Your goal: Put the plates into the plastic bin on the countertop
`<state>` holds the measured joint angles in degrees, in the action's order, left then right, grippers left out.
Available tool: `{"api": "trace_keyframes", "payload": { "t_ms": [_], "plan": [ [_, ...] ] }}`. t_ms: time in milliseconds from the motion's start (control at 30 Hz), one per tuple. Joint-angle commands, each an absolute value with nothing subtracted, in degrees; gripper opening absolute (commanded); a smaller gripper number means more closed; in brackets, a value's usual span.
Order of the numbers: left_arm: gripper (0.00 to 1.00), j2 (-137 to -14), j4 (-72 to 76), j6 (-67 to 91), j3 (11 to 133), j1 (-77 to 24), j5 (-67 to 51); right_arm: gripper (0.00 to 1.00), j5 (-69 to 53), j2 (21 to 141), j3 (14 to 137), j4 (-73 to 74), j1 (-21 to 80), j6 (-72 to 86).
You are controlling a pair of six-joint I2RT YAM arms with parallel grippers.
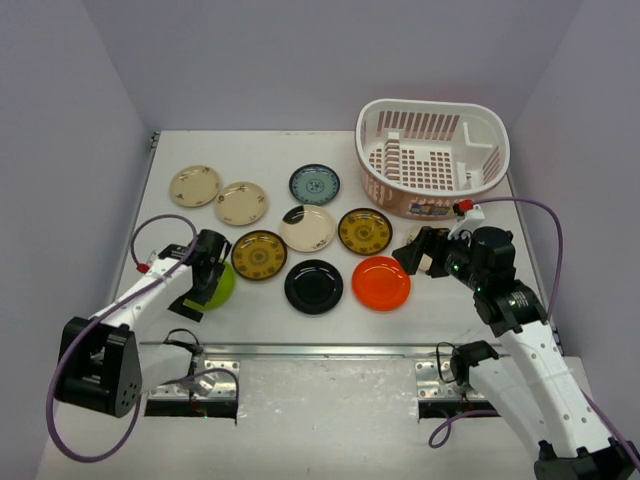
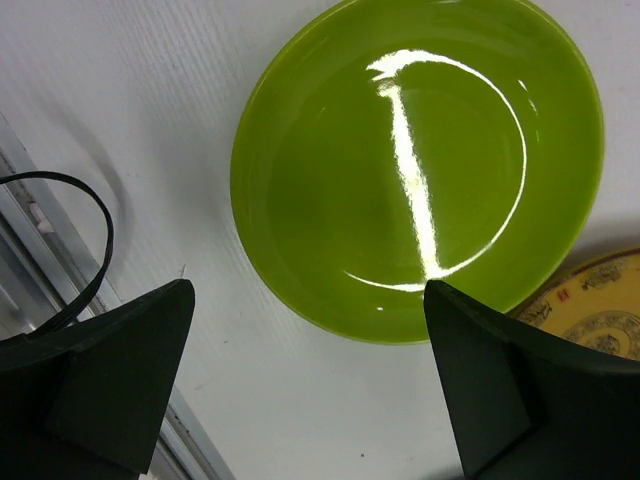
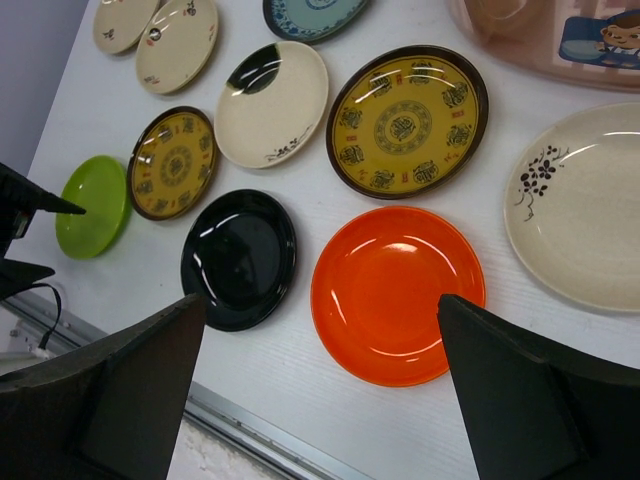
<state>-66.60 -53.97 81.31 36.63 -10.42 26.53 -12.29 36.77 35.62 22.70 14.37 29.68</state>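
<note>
Several small plates lie on the countertop [image 1: 262,322]. My left gripper [image 1: 205,275] is open and empty, low over the near edge of the lime green plate [image 2: 420,170], with a brown-gold plate [image 1: 259,254] beside it. My right gripper [image 1: 425,252] is open and empty above the orange plate [image 3: 398,295], with the black plate [image 3: 238,258] to its left. A cream floral plate [image 3: 585,220] lies to its right, mostly hidden under the gripper in the top view. The white and pink plastic bin [image 1: 432,157] stands at the back right with no plates in it.
Further back lie two cream floral plates [image 1: 195,185] [image 1: 241,203], a blue patterned plate [image 1: 315,184], a cream plate with a dark patch [image 1: 307,228] and a second brown-gold plate [image 1: 365,231]. The metal front edge [image 1: 330,348] runs just below the plates. Walls close in left and right.
</note>
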Motion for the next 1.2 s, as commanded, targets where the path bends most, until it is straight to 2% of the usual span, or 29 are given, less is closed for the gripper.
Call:
{"api": "trace_keyframes", "payload": {
  "t_ms": [0,200,400,633,767,933,1000,1067,1100,1133,1167],
  "plan": [
    [0.97,-74.6,-51.8,84.2,39.7,-9.5,26.9,0.99,-11.0,36.5,35.8,19.9,14.2,28.1],
    [0.95,-79.2,-47.0,85.2,37.3,-8.1,25.3,0.99,-11.6,37.5,35.3,18.4,14.2,28.4],
    [0.92,-85.8,-38.5,79.5,36.1,3.1,23.3,0.99,-12.7,38.2,35.1,17.5,14.2,28.8],
    [0.74,-95.4,-33.8,74.8,41.1,4.4,22.1,0.99,-13.4,38.6,34.8,16.6,14.2,29.4],
    [0.60,-100.2,-34.4,74.6,44.7,4.7,23.6,0.99,-13.8,38.9,34.9,16.6,14.2,29.4],
    [0.43,-99.7,-35.2,76.3,44.5,4.9,24.1,0.99,-13.6,38.6,34.5,16.7,14.2,29.4],
    [0.29,-98.6,-34.8,77.0,43.5,4.9,24.2,0.99,-13.7,38.7,34.5,16.6,14.2,29.4],
    [0.20,-97.4,-33.5,77.4,42.3,4.9,23.8,0.99,-13.7,38.7,34.5,16.5,14.2,29.4],
    [0.08,-96.6,-32.1,77.4,41.5,4.9,23.3,0.99,-13.8,38.7,34.5,16.5,14.2,29.4],
    [0.01,-96.1,-31.2,77.2,41.2,4.9,22.8,0.99,-13.8,38.6,34.5,16.5,14.2,29.4],
    [0.00,-95.5,-30.1,77.2,39.9,5.0,22.3,0.99,-13.8,38.7,34.5,16.4,14.2,29.4]
  ]
}}
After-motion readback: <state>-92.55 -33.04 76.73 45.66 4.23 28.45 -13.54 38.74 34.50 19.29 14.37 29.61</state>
